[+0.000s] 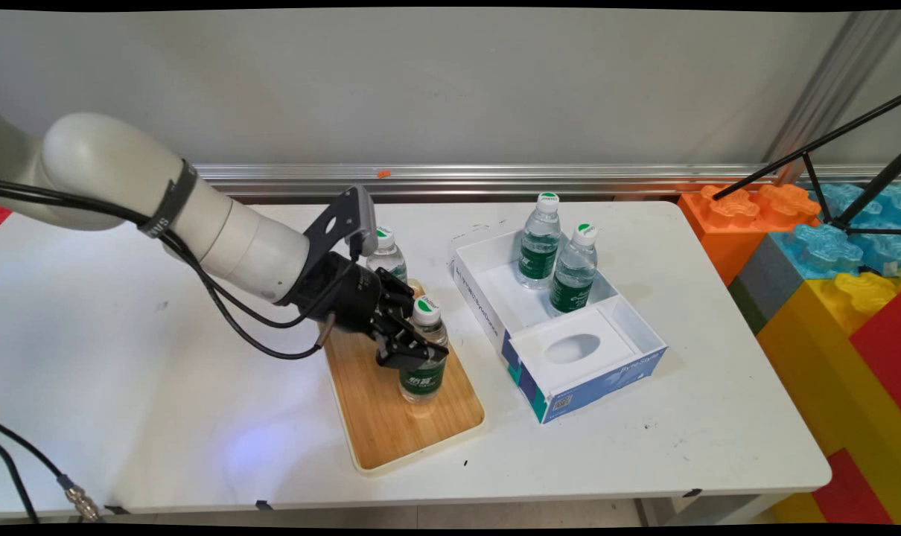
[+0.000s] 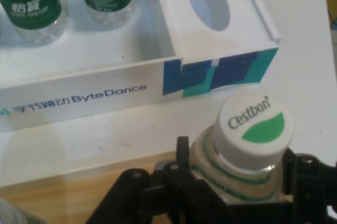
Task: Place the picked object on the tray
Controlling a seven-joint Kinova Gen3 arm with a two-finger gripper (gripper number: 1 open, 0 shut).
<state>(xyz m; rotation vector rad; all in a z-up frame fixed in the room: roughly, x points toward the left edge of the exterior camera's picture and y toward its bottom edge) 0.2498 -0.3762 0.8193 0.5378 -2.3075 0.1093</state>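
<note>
Gripper [image 2: 237,184] lowest in the hand view, its two fingers closed in on the shoulder of a clear water bottle [image 2: 254,129], one finger against each side; green-and-white cap just above the fingers. Bottle stands upright on a wooden tray [image 1: 391,424], label below the fingers. Behind the fingers, toward the wall, a second bottle [image 1: 386,257] at the tray's far end. Beyond the fingertips, off the tray, an open white box [image 1: 480,298] on the white table [image 1: 123,372]. Box holds two upright bottles [image 1: 540,242] [image 1: 574,272] in its far part; near part covered by a white insert [image 1: 573,348] with an oval hole, nothing in it.
</note>
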